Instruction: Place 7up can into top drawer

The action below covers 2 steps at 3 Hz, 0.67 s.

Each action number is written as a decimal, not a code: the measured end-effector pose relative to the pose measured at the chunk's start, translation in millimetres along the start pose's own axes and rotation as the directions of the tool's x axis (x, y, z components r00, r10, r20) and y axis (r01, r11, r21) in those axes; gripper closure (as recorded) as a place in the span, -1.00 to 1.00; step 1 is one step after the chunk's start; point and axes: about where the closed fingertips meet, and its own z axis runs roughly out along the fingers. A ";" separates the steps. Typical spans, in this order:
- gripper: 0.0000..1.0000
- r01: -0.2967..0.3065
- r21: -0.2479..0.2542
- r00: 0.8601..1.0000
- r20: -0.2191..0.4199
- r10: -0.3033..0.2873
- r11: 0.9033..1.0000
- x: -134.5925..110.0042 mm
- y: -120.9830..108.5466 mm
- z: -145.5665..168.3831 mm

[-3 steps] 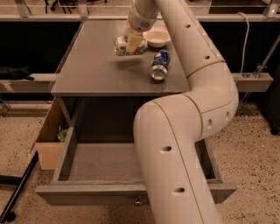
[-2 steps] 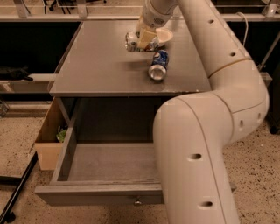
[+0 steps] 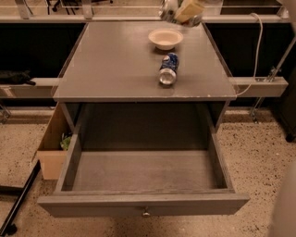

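Claw (image 3: 185,10), clamped on the 7up can (image 3: 169,11) high behind the open top drawer (image 3: 143,203), should bring it forward over the drawer before lowering.

My grey table (image 3: 115,60) and the things on it

My gripper (image 3: 182,11) hangs over the far edge of the table top, with my fingers (image 3: 190,8) pinching the 7up can (image 3: 169,9). A white bowl (image 3: 165,38) sits just below my fingers. A blue can (image 3: 168,69) lies on its side further from them, toward the near edge. The bowl and the blue can are near but not touching. The table stands on a speckled floor (image 3: 259,152).
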 end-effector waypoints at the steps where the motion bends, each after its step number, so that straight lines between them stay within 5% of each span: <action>1: 1.00 -0.012 0.047 1.000 0.017 0.012 0.999 5.0 4.9 -15.7; 2: 1.00 -0.006 0.039 1.000 0.018 0.005 0.999 1.9 8.0 -14.0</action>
